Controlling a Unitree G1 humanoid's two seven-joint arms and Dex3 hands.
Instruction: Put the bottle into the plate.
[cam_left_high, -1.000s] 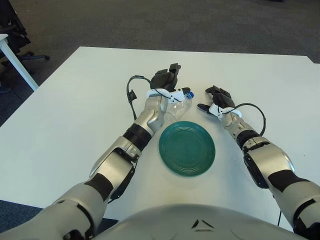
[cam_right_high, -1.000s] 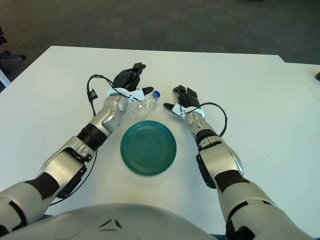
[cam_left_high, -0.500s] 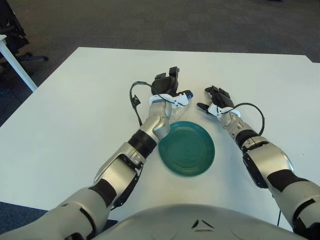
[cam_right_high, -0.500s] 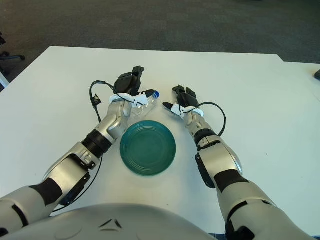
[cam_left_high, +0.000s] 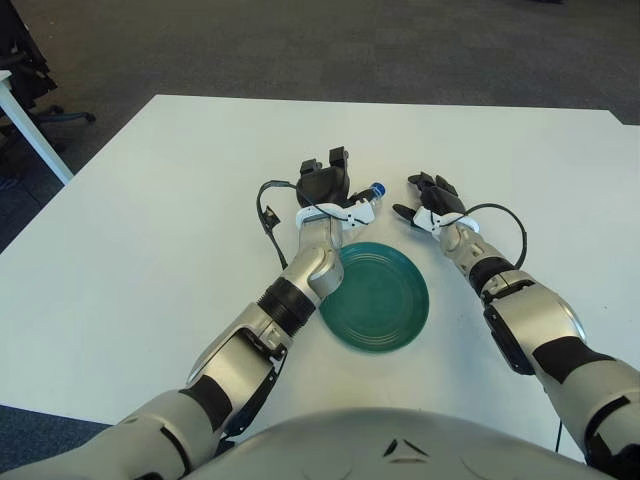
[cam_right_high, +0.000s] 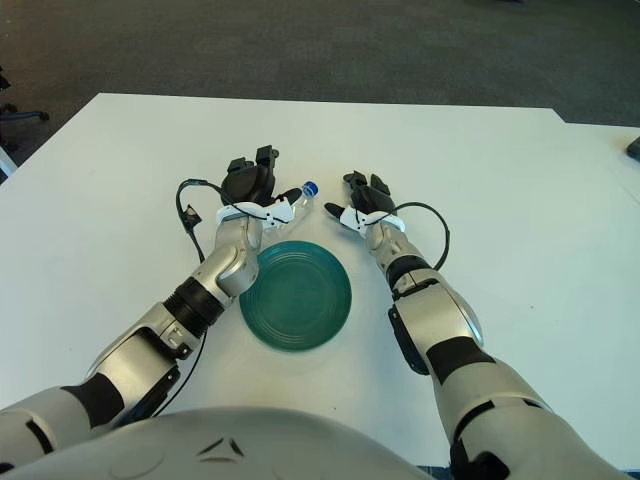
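Note:
A clear plastic bottle (cam_left_high: 364, 204) with a blue cap (cam_left_high: 378, 187) lies on the white table just behind the green plate (cam_left_high: 375, 296). Its cap end points to the far right. My left hand (cam_left_high: 325, 182) sits against the bottle's left end and hides part of its body. Its fingers point away from me and are not closed around the bottle. My right hand (cam_left_high: 428, 200) shows to the right of the cap, fingers spread and holding nothing. The plate holds nothing.
The white table (cam_left_high: 150, 220) stretches wide on both sides of the plate. A black cable (cam_left_high: 266, 205) loops off my left wrist, and another (cam_left_high: 505, 225) off my right. Dark carpet lies beyond the far edge, and another table's leg (cam_left_high: 35, 130) stands at the far left.
My left forearm has swung in toward the plate, and the hand has turned and shifted slightly left along the bottle. The bottle and plate have stayed put. The right hand has barely moved.

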